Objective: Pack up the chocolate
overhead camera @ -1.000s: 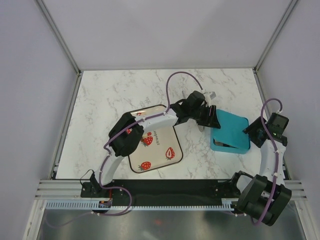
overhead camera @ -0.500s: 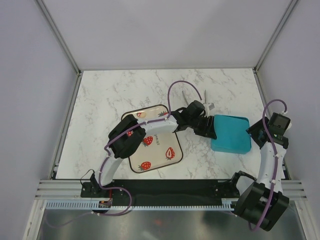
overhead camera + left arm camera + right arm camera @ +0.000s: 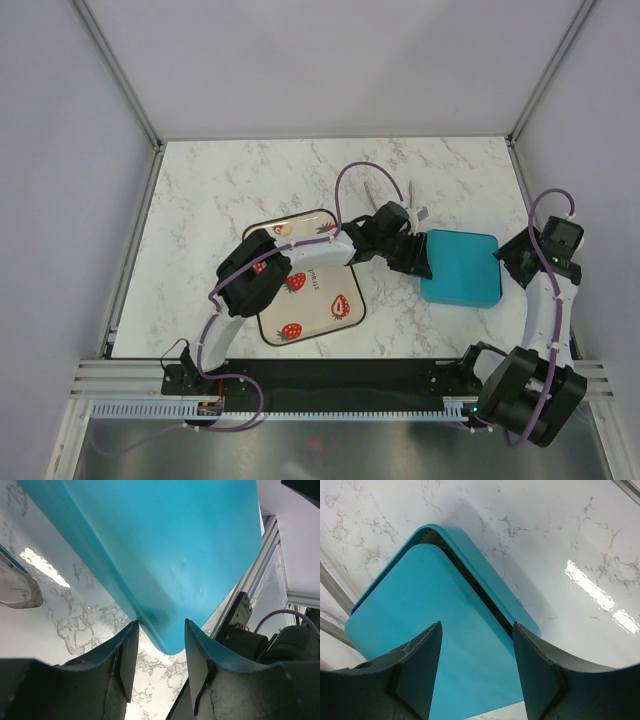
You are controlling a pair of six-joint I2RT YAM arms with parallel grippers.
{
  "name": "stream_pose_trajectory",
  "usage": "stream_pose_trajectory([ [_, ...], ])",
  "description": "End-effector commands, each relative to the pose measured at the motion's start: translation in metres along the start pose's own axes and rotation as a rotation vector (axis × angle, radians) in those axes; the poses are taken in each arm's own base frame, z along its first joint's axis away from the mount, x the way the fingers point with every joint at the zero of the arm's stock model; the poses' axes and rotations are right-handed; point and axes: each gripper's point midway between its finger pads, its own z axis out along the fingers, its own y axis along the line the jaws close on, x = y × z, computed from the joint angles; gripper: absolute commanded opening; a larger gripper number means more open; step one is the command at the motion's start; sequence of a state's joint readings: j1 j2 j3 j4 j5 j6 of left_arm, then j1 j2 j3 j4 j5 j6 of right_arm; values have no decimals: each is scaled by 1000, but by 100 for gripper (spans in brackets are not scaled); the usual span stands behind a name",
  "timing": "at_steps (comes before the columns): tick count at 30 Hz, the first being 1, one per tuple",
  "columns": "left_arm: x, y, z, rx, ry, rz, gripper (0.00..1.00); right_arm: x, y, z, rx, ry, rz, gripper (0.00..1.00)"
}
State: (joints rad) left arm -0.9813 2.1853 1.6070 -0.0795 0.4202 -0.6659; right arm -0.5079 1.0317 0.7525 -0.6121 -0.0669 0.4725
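A teal box (image 3: 462, 268) lies on the marble table, right of centre. Its lid (image 3: 435, 640) rests on the base (image 3: 485, 565) a little askew, with a dark gap along one edge. No chocolate shows in any view. My left gripper (image 3: 424, 256) is open at the box's left side, and a corner of the box (image 3: 170, 570) sits between its fingertips (image 3: 160, 630). My right gripper (image 3: 516, 262) is open and empty, hovering over the box's right part (image 3: 477, 627) without touching it.
A square plate with red strawberry prints (image 3: 322, 322) lies left of the box, under the left arm. A pair of metal tongs lies behind the left gripper and also shows in the left wrist view (image 3: 15, 587). Metal frame rails run along the table's edges.
One second ago the lid was tilted up at the left gripper; it now lies flat on the box. The right gripper has drawn back to the right.
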Motion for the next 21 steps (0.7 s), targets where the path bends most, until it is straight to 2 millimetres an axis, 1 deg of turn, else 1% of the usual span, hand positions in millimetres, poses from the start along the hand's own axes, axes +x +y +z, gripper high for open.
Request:
stream_pose_trajectory([
  [1, -23, -25, -10, 54, -62, 60, 49, -19, 18, -4, -69, -46, -35, 67],
  [3, -23, -25, -5, 58, -56, 57, 47, -20, 20, -2, -81, -42, -37, 67],
  [5, -28, -30, -5, 72, -65, 59, 47, -18, 19, 4, -79, -29, -38, 67],
  [13, -33, -30, -1, 77, -69, 56, 46, -15, 20, 26, -90, 3, -50, 65],
  [15, -33, -27, 0, 72, -66, 52, 46, -13, 21, 30, -101, 3, -53, 64],
  [16, -33, -27, 1, 69, -65, 51, 46, -16, 23, 31, -111, -12, -56, 64],
  [21, -36, -18, 4, 54, -70, 39, 46, -11, 24, 41, -130, 5, -65, 63],
])
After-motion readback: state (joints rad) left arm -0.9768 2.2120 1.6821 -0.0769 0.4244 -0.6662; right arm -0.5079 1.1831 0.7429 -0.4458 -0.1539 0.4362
